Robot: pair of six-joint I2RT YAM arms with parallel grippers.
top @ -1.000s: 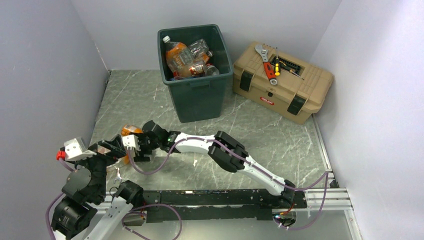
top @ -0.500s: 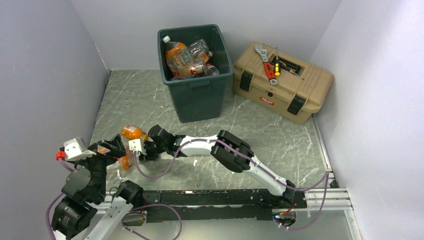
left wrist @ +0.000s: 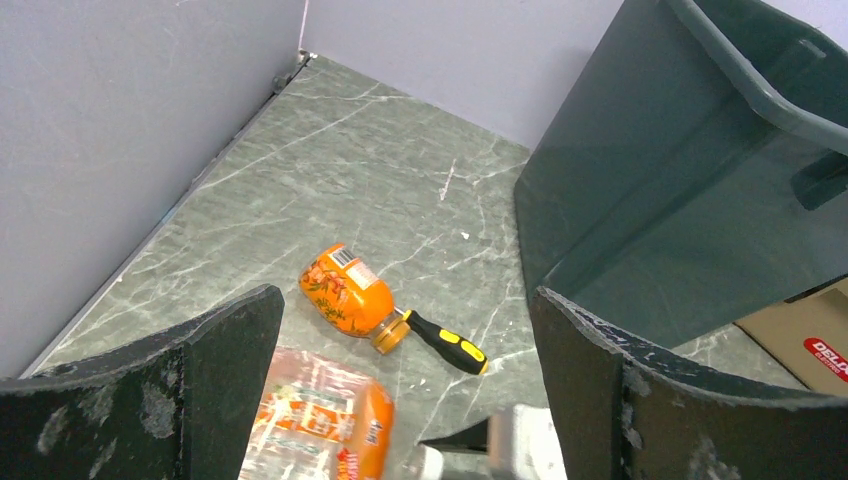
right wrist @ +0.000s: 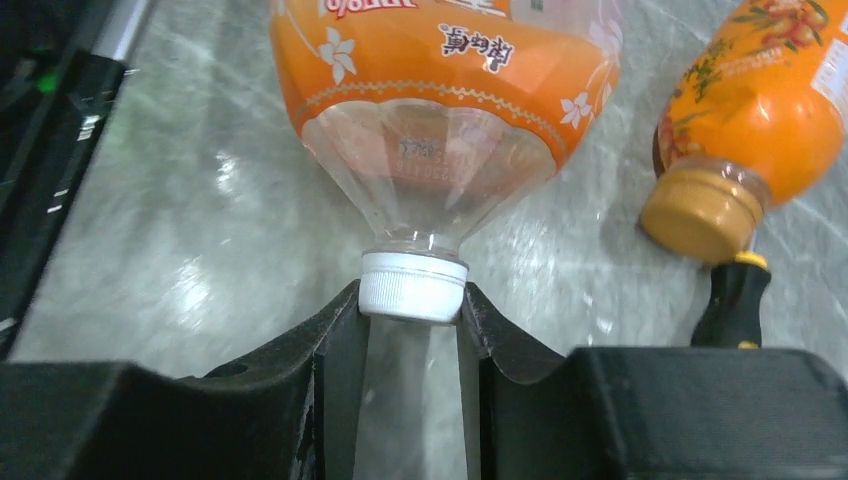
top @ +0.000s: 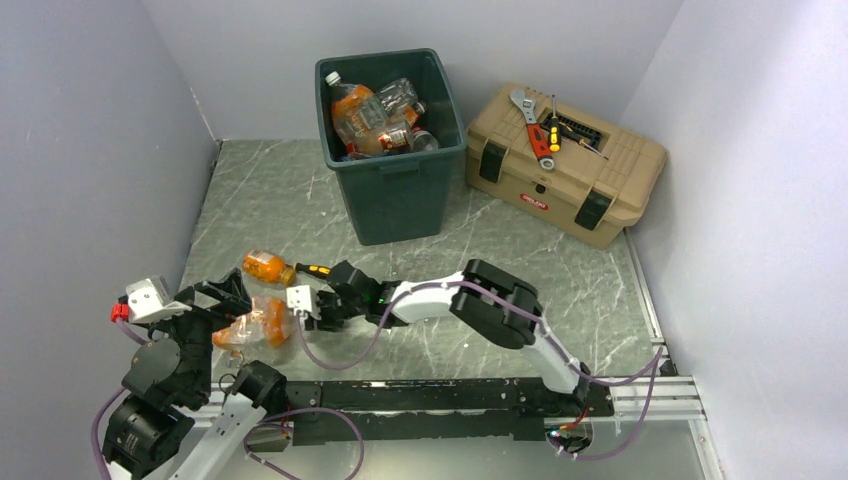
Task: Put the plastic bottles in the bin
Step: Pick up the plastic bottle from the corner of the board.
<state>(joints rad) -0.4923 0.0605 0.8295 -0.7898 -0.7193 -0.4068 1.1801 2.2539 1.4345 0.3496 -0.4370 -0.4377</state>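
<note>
at the lower left of the top view, the left gripper (top: 228, 298) is hanging with its jaws spread wide, gripping nothing. just beside it, a clear orange-labelled bottle (top: 250, 325) is lying on its side on the table (top: 500, 260), its long axis running left to right and its white cap (right wrist: 413, 285) pointing right. the right gripper (top: 303, 303) is pinching that cap from both sides, so the body is trailing off to the left of the grip. a small orange bottle (top: 266, 267) is lying just above, cap end against a screwdriver (top: 312, 270). the bin (top: 400, 200), already holding several bottles (top: 375, 115), is standing at upper centre, well apart, up and right of the pinched cap.
</note>
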